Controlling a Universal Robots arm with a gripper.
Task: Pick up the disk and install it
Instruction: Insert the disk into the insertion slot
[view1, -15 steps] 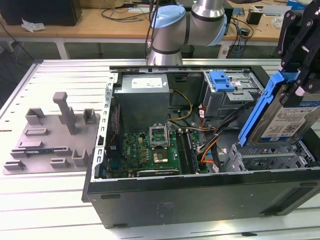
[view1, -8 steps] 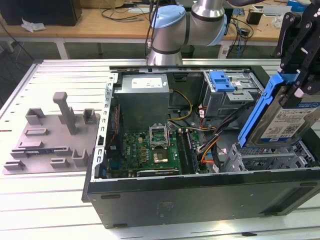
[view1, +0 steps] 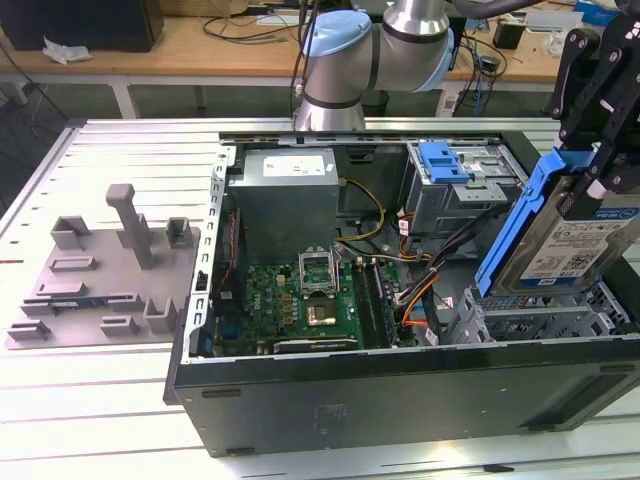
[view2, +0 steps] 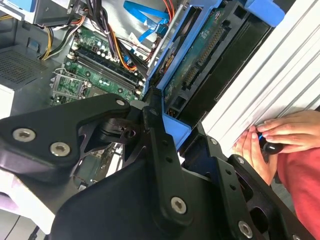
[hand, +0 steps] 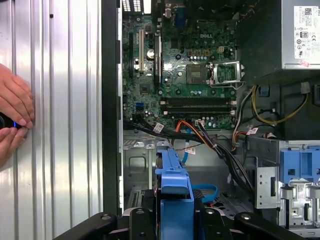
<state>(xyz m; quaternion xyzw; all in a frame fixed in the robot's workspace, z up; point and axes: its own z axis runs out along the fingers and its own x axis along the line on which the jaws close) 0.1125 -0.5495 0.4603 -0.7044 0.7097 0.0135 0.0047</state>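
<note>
Finding: the hand (view1: 604, 180) is clamped on the disk (view1: 575, 245), its black linkage fingers bearing on opposite sides of the blue plastic bracket (hand: 175, 185) that frames the drive. The disk hangs aloft and steeply tilted over the end of the open computer case (view1: 400, 390) at the exterior view's right, above the drive bay and apparently not yet seated. Materials: the drive is flat, rectangular silver metal. One face carries a blue-and-white label; the other is a bare green circuit board, seen in the second wrist view. The bracket is smooth moulded plastic, the case black sheet metal, the worktop (view1: 100, 420) ribbed aluminium. Hazards, as judged: smooth plastic under narrow fingers may let the tilted drive pivot or slip. Loose orange and black cables (view1: 425, 290) lie near the bay and could snag or be pinched beneath the bracket. A skewed approach could jam the bracket against the bay walls or strike the motherboard (view1: 300, 300). A person's fingers (hand: 17, 102) rest on the worktop just outside the case wall, arguably too near should the arm swing wide.
</note>
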